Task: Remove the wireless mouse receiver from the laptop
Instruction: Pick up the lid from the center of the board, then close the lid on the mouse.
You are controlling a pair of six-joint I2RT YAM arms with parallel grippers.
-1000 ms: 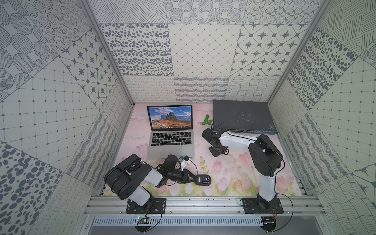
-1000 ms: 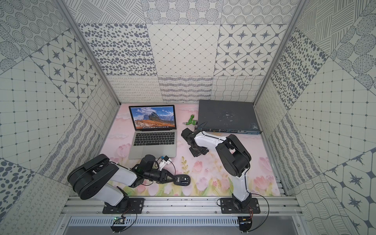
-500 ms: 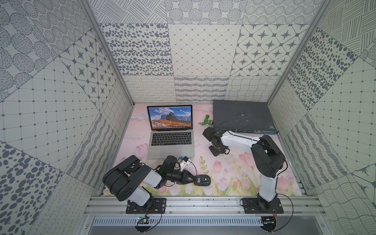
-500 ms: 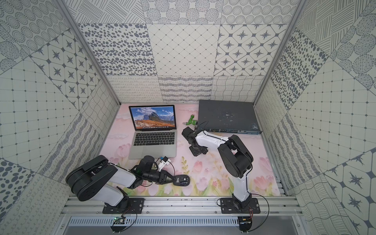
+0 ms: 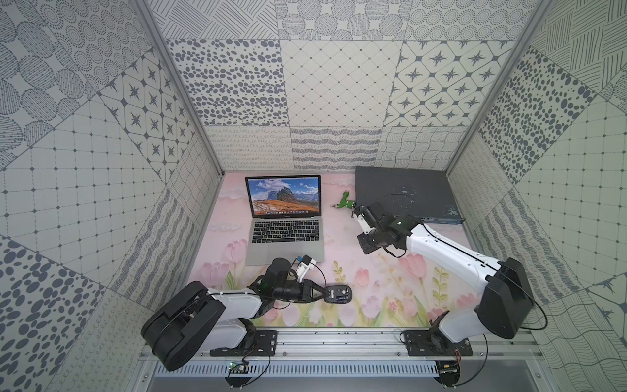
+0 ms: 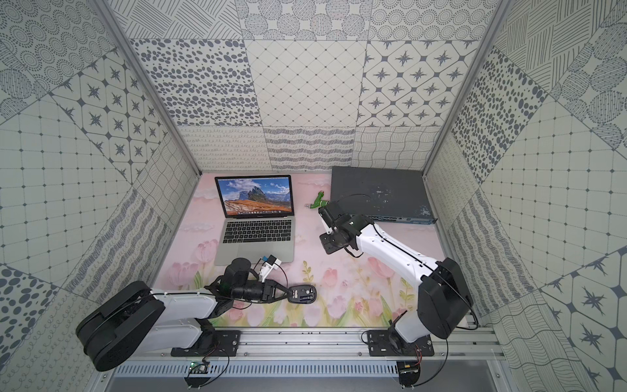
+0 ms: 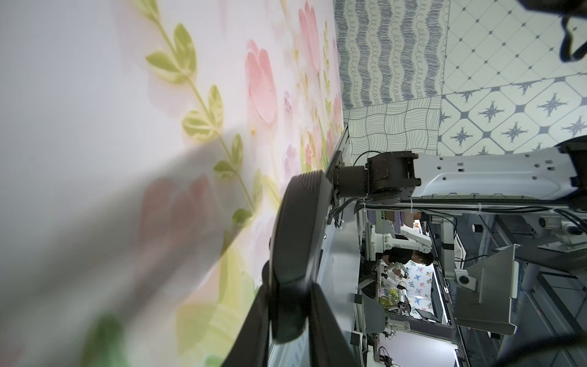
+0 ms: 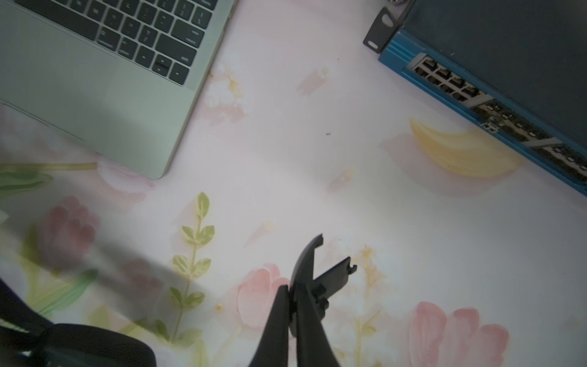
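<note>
Note that your left hand grasps the upturned mouse before the open laptop, your right hand is clenched beside it, and the receiver cannot be located

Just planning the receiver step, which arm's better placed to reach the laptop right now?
Right, probably: the right gripper hangs beside the laptop, fingers shut, while the left gripper is clamped on the mouse near the front.

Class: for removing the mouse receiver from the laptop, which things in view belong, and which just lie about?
Job: black oval mouse, in left claw; slim silver-grey laptop; tiny black USB receiver, too small to spot.
Lying about: green-and-white plug; flat dark grey switch box.
</note>
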